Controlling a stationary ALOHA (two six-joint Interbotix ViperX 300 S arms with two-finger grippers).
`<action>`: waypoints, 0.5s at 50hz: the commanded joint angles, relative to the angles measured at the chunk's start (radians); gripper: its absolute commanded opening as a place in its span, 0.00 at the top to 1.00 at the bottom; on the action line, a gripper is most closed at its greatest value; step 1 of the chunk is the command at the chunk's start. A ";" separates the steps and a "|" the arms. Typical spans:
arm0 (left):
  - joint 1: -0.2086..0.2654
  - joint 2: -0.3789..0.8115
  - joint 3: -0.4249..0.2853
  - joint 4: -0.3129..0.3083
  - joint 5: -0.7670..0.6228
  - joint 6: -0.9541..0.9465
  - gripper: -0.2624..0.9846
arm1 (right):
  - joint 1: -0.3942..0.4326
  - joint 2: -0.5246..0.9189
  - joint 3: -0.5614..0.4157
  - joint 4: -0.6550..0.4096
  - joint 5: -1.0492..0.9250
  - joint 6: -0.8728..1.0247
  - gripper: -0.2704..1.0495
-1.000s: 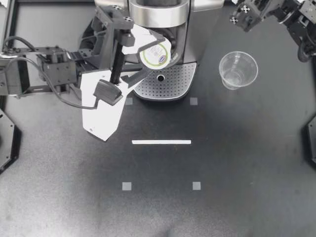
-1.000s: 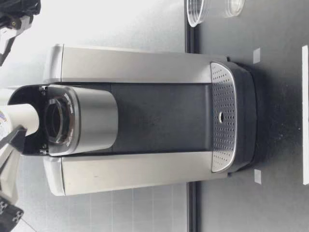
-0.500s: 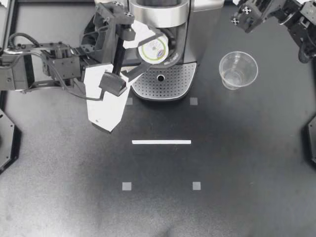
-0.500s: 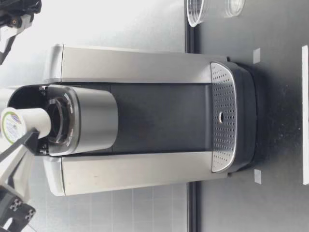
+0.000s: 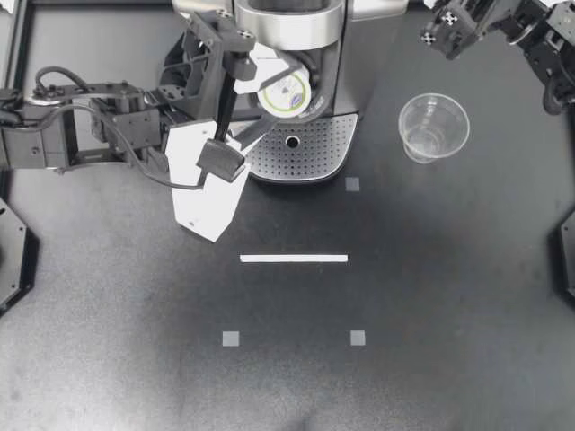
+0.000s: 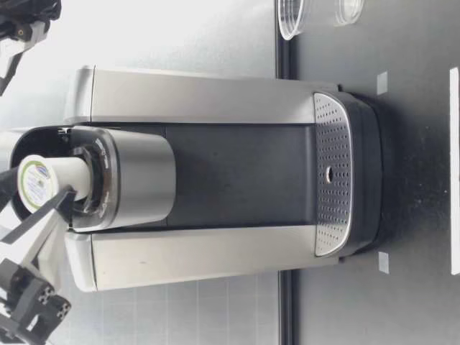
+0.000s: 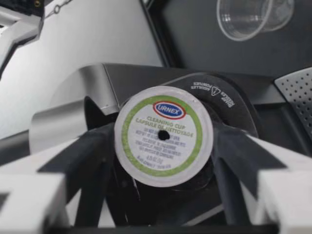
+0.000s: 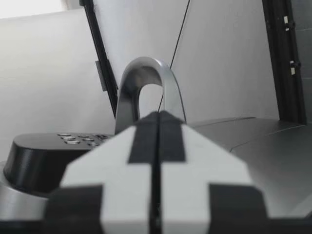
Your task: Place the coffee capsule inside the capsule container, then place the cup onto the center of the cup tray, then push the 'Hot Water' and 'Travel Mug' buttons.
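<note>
My left gripper [image 5: 275, 95] is opening around the coffee capsule [image 5: 286, 91], a white pod with a green-ringed lid. The pod's lower end sits tilted in the mouth of the capsule container [image 6: 92, 183] in the open head of the coffee machine [image 5: 289, 27]. Its lid [image 7: 163, 135] faces the left wrist camera with a dark finger [image 7: 92, 146] on each side. The clear plastic cup [image 5: 433, 127] stands upright on the table beside the machine, off the perforated cup tray [image 5: 310, 151]. My right gripper [image 5: 433, 32] hovers shut above the machine's far side, facing the buttons [image 8: 78, 139].
A white tape line [image 5: 293, 259] and small grey square marks [image 5: 352, 184] lie on the dark table in front of the machine. The machine's chrome handle [image 8: 146, 83] rises just ahead of my right gripper.
My left gripper has carried the capsule toward the machine and its lower end has gone deeper into the container mouth. The right arm and the cup have not moved.
</note>
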 commanded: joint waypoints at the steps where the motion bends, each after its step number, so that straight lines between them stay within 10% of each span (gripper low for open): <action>1: 0.005 -0.011 -0.018 0.029 -0.005 -0.028 0.24 | -0.005 -0.018 -0.011 -0.002 -0.009 0.002 0.76; 25: 0.003 -0.025 0.000 0.097 -0.005 -0.150 0.19 | -0.005 -0.018 -0.009 -0.008 -0.011 0.005 0.76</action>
